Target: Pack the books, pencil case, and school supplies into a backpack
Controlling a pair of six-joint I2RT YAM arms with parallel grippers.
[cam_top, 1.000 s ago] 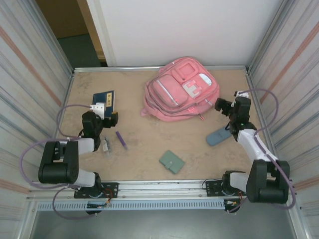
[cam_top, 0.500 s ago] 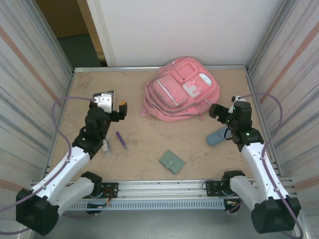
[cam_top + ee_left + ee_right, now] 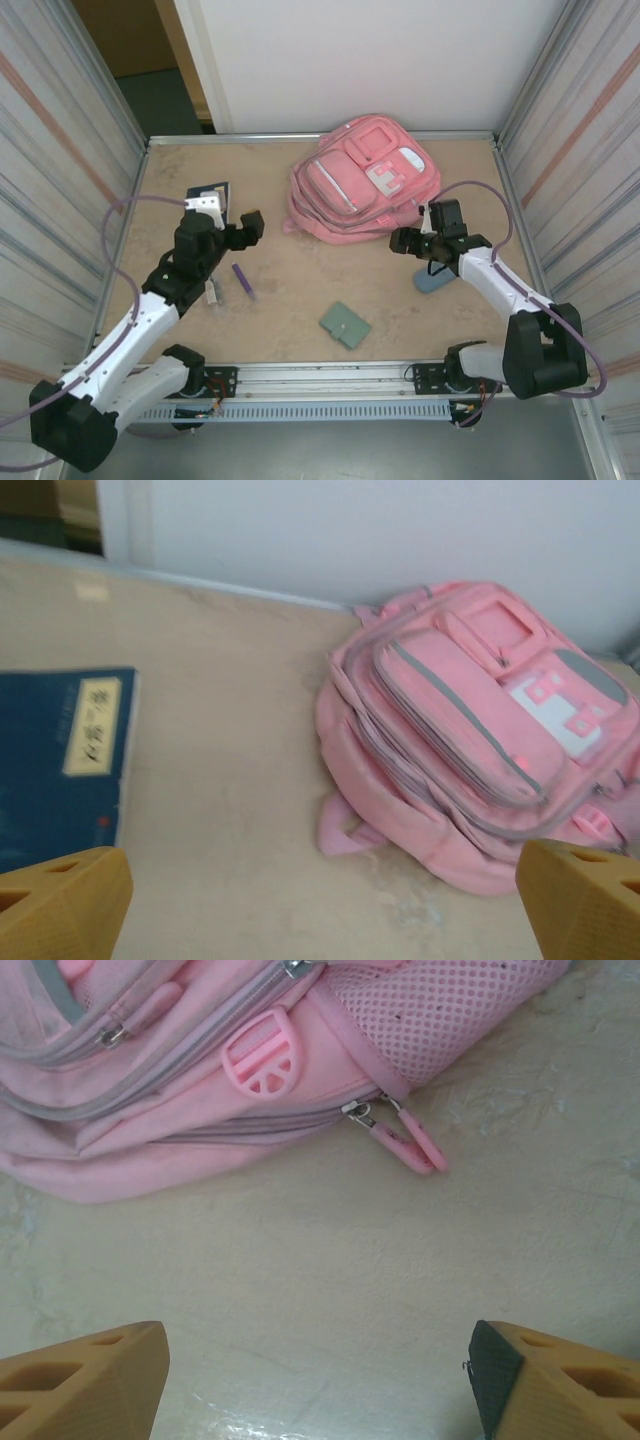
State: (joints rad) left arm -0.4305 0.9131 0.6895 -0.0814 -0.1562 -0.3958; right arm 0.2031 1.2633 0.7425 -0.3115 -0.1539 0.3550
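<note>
Here, left hand (image 3: 228, 213) and right hand (image 3: 418, 230) spread empty, pencil case (image 3: 432, 282) seemingly under arm (image 3: 492, 274).

Bench (image 3: 300, 265) contents, placed from the backpack (image 3: 362, 180), which lies far-centre:
- book (image 3: 40, 800): well left
- pen (image 3: 242, 280): nearer, left
- folder (image 3: 345, 326): nearer, well apart
- pencil case (image 3: 430, 282): nearer, right

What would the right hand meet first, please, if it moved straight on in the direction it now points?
Probably the large pink fabric backpack: its zipped edge, near the pink zipper pulls, lies straight ahead of the right hand, across a strip of bare beige tabletop. Depth is unclear.
</note>
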